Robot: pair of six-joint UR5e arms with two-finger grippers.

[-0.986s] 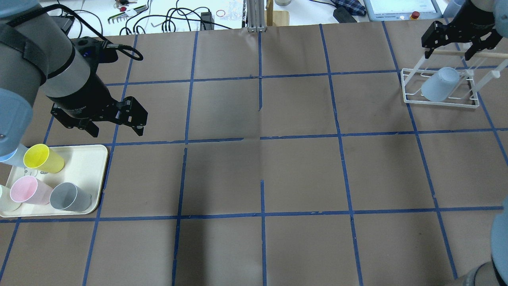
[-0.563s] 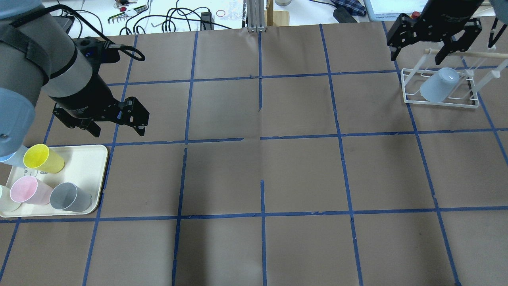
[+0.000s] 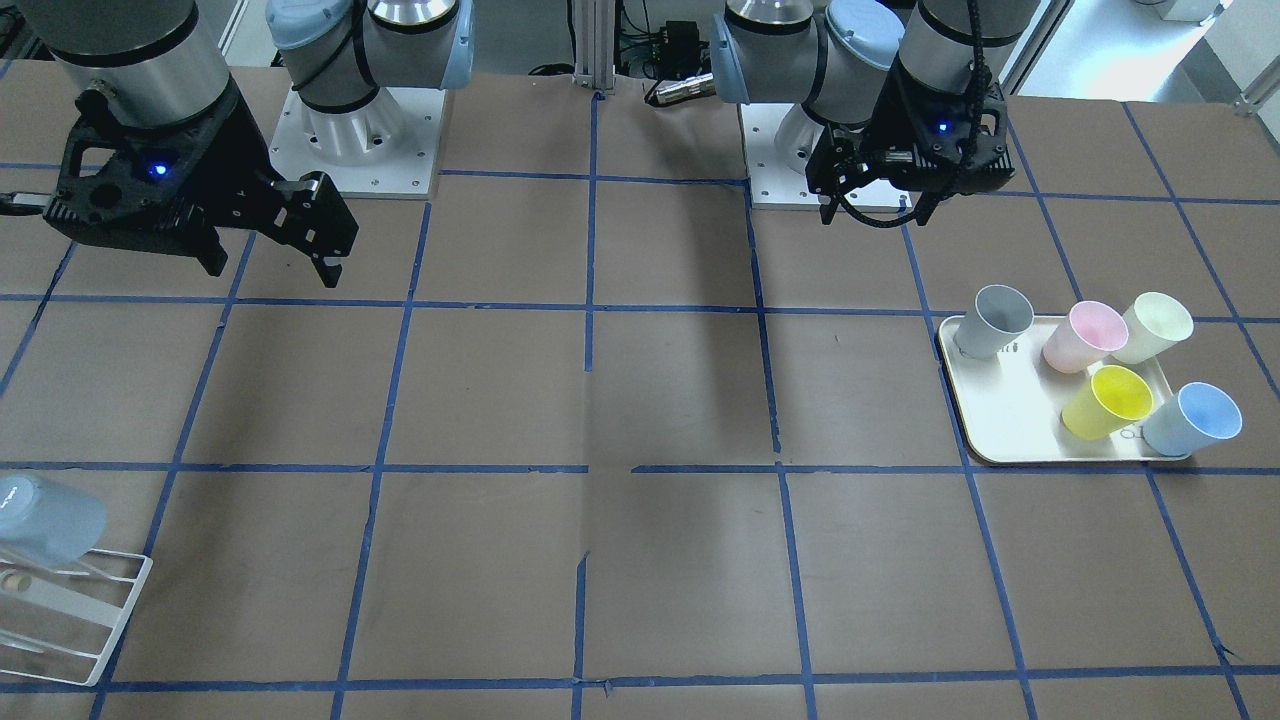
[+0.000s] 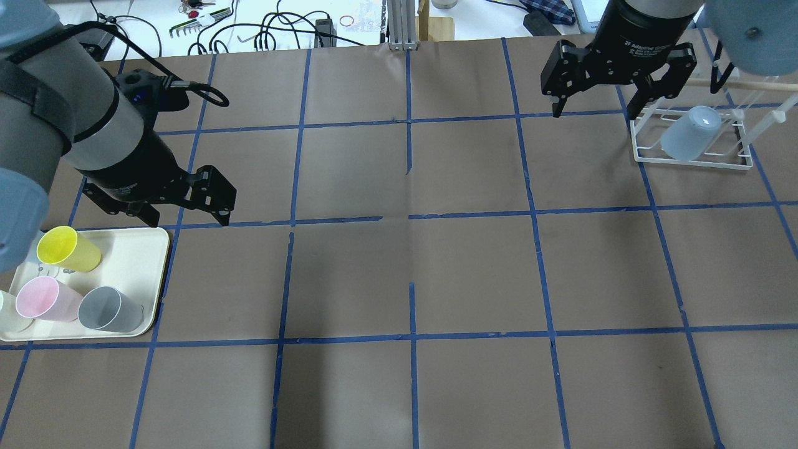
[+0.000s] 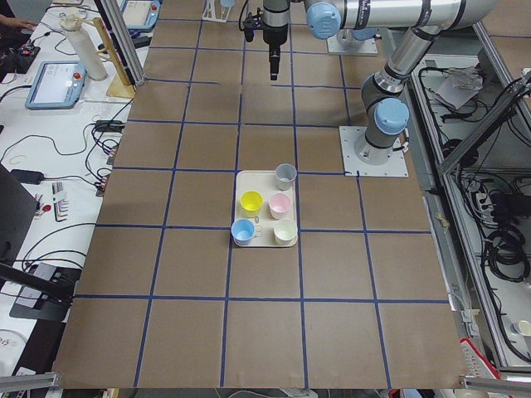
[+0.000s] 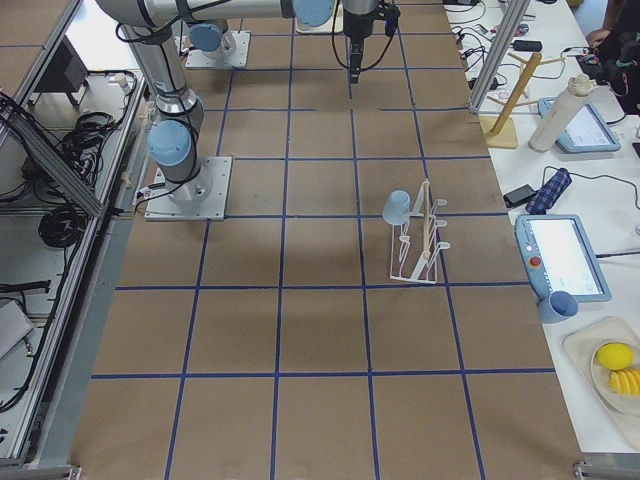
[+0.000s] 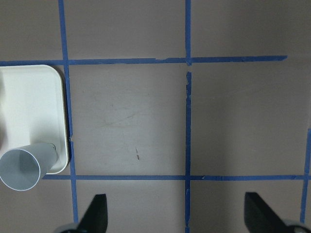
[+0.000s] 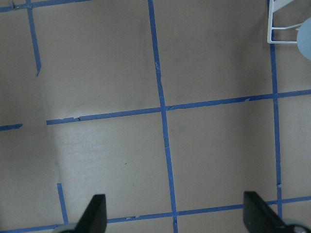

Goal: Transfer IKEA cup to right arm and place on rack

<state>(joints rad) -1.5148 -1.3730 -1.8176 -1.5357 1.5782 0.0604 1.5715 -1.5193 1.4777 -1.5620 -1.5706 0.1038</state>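
IKEA cup (image 4: pixel 691 133): found on the rack (image 4: pixel 689 164), tilted, base uppermost, mouth angled down toward the wire frame.

Overhead view: the right gripper (image 4: pixel 593 114) hangs just beside the rack, on the side toward the middle of the table (image 4: pixel 474 274). Its fingers are spread wide with nothing between them and no contact with the cup. The left gripper (image 4: pixel 188 219) is well apart from the rack, fingers likewise spread and empty. A cream tray (image 4: pixel 137 262) lies farthest from the rack and carries a yellow cup (image 4: pixel 67 249), a pink cup (image 4: pixel 43 299) and a grey cup (image 4: pixel 109 309).

Front-facing view: the cup leans on the rack's prongs. A second pale blue cup (image 3: pixel 1195 418) and a cream cup (image 3: pixel 1157 326) also stand on the tray.

Exterior left view: five cups on the tray, mouths up.

Exterior right view: the cup sits on the robot-facing side of the rack.

Left wrist view: fingertips wide apart over bare table.

Right wrist view: fingertips wide apart; a rack corner and a sliver of the cup show at the upper right edge.
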